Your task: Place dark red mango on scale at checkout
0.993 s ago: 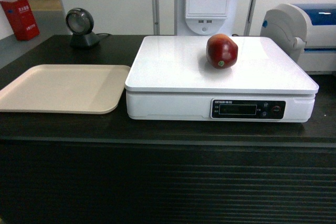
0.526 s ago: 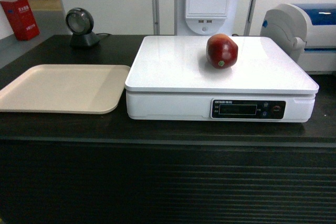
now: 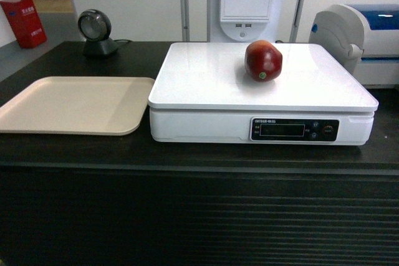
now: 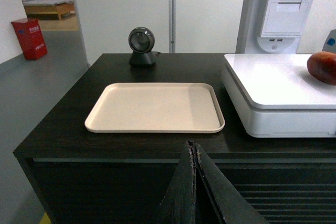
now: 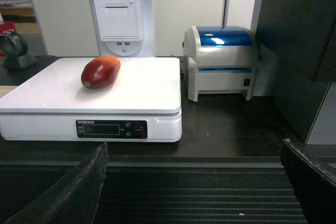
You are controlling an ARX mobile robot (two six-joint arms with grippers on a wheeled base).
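Nothing has shifted over the last second: dark red mango (image 3: 264, 60) rests on the scale (image 3: 206, 82), right of centre; left end effector (image 4: 195, 153) clenched, right end effector (image 5: 194, 177) released, both withdrawn. Task looks complete.

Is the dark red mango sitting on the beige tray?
No, the dark red mango rests on the scale platter; the beige tray beside it holds nothing.

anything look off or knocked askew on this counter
Nothing stands out. The glossy dark red mango lies on the flat white scale, which sits squarely on the dark counter beside the beige tray.
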